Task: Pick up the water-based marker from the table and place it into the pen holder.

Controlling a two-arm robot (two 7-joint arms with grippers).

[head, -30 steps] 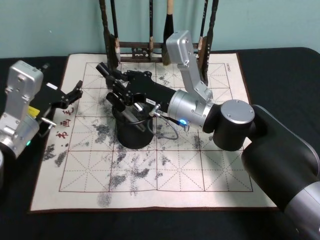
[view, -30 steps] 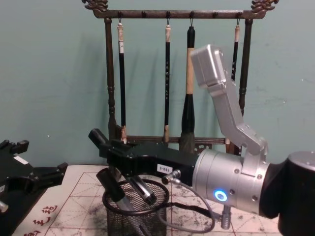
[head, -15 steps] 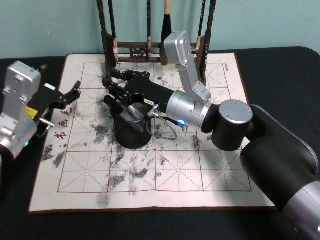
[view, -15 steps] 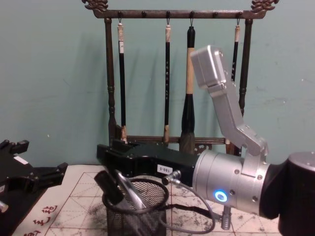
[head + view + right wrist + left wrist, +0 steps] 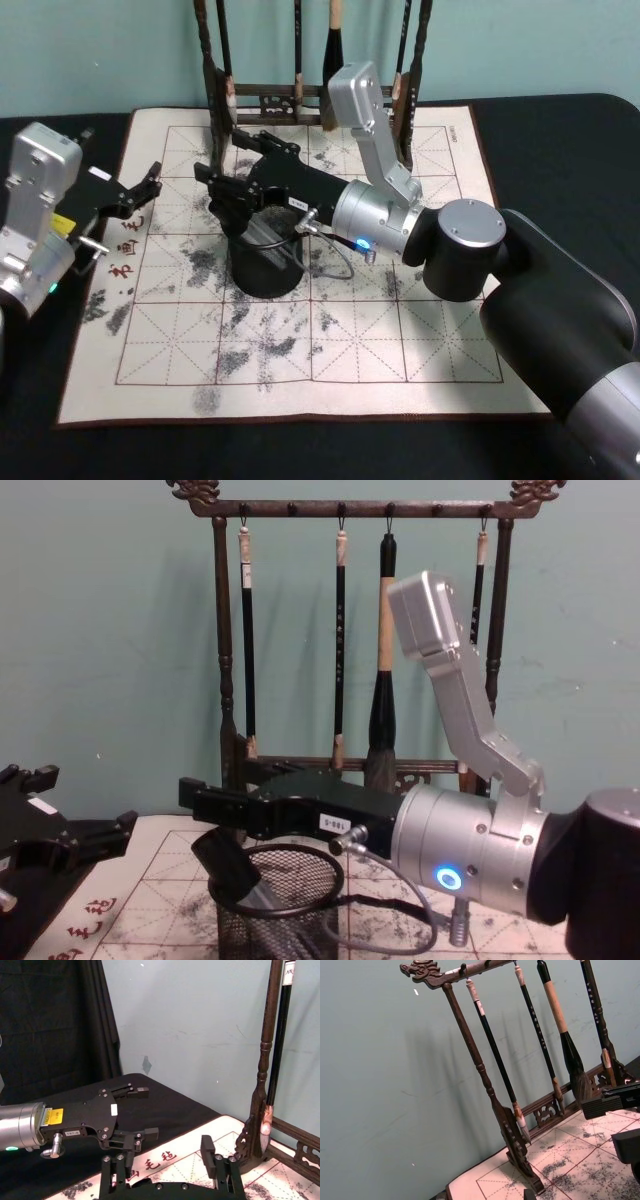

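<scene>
From the head view, you are hovering the right gripper (image 5: 225, 185) over the pen holder (image 5: 266, 262), fingers spread and empty. In the chest view, the marker (image 5: 228, 870) is leaning inside against the rim, apparently dropped. The left gripper (image 5: 148, 190) is waiting open beside the mat

The black wire-mesh pen holder (image 5: 266, 262) stands upright on the worktop's white red-gridded, ink-stained mat (image 5: 400, 340), left of centre. The dark water-based marker (image 5: 228, 870) leans tilted inside it, its upper end jutting above the rim on the left.
</scene>
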